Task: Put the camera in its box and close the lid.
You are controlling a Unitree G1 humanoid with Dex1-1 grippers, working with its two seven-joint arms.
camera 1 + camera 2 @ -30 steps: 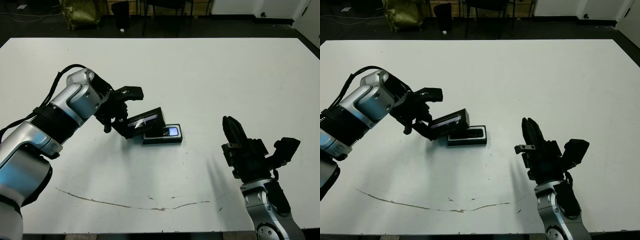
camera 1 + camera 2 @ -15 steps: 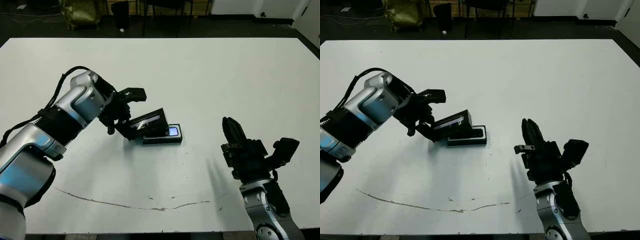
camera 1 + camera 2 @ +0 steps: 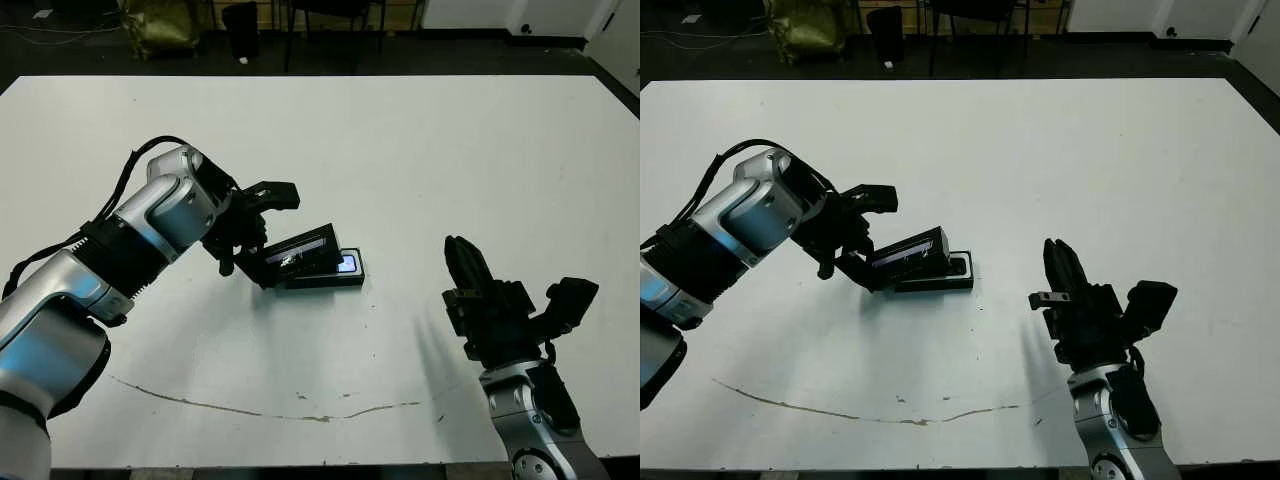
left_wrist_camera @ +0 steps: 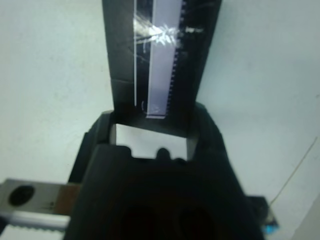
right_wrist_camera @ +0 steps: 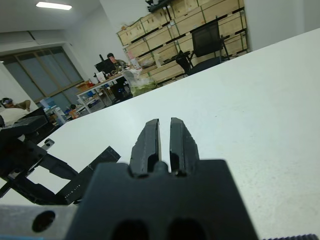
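One lid, one box and one camera are mid-desk. The left gripper clamps the tilted lid over the box; the right gripper has its jaws nearly closed, empty.

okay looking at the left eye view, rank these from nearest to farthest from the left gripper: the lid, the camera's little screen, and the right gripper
1. The lid: held in the left gripper, tilted over the box.
2. The camera's screen: just beyond the lid's far end, inside the box, toward the robot's right.
3. The right gripper: far off on the robot's right, nearer the table's front edge.
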